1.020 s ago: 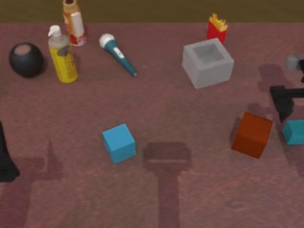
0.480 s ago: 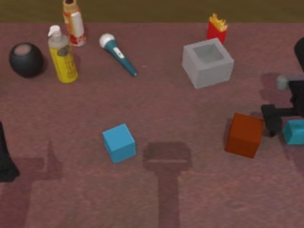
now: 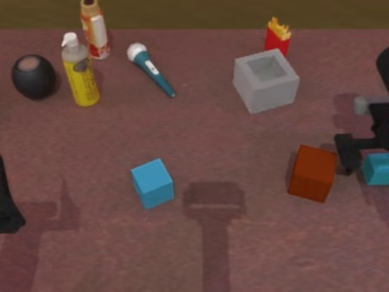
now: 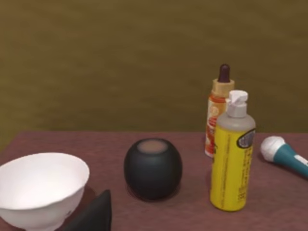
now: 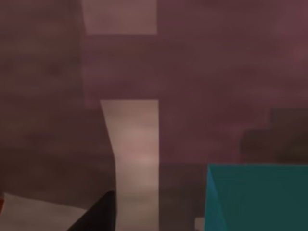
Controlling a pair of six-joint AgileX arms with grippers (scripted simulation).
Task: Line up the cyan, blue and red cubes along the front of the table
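1. Maroon mottled table (image 3: 200, 140) is filling the top view, with an olive-brown wall running along its far edge; shadows of both arms are lying across the front
2. Right arm is reaching in at the table's right edge, right gripper (image 3: 364, 159) sitting low beside the cyan cube (image 3: 377, 168); one dark finger (image 3: 346, 149) is standing between cyan cube and red cube (image 3: 313, 173); cannot tell whether the fingers are spread or pinching
3. Left arm is sitting parked at the left edge, left gripper (image 3: 7, 207) mostly out of view, finger state cannot be told
4. Red cube is resting right of centre, just beside that finger
5. Blue cube (image 3: 152, 182) is lying alone left of centre, well apart from the others
6. Cyan cube is showing large in the right wrist view
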